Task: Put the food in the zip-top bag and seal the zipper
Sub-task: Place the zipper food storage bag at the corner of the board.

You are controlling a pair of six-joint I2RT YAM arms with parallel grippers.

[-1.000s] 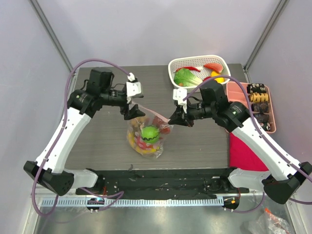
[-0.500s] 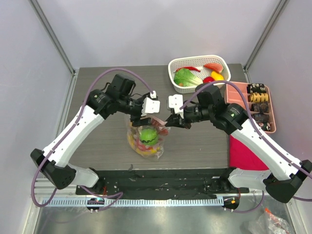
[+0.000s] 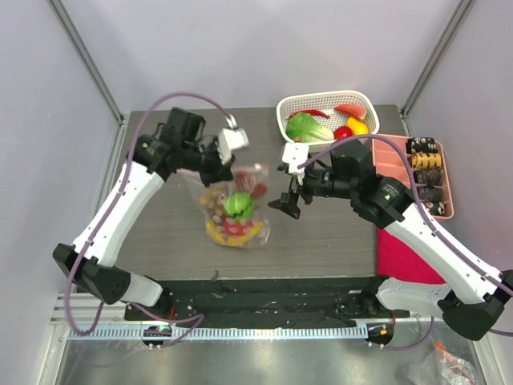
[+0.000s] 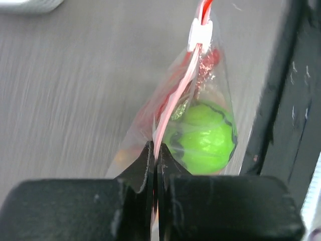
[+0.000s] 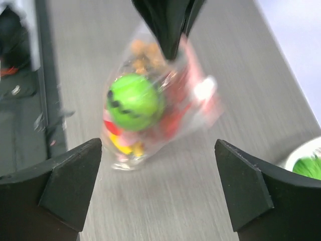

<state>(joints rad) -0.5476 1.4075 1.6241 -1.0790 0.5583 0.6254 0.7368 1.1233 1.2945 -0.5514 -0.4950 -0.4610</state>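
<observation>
The clear zip-top bag (image 3: 234,212) hangs above the table, filled with food: a green round fruit (image 3: 237,204), yellow and red pieces and a brown cluster. My left gripper (image 3: 224,171) is shut on the pinkish zipper (image 4: 176,98) at the bag's top edge; a white slider (image 4: 200,33) sits farther along the strip. In the left wrist view the green fruit (image 4: 205,138) bulges just beyond the pinched strip. My right gripper (image 3: 288,204) stands open to the right of the bag, apart from it. From the right wrist the bag (image 5: 150,108) lies ahead of the spread fingers (image 5: 70,183).
A white lattice basket (image 3: 282,112) with lettuce, a chilli and other toy foods stands at the back right. A pink compartment tray (image 3: 393,152) with dark brown items lies at the right edge, with a red mat (image 3: 397,249) in front of it.
My left gripper has closed on the zipper strip and moved back and left, tilting the bag. My right gripper has let go of the bag, opened wide and drawn slightly away.
</observation>
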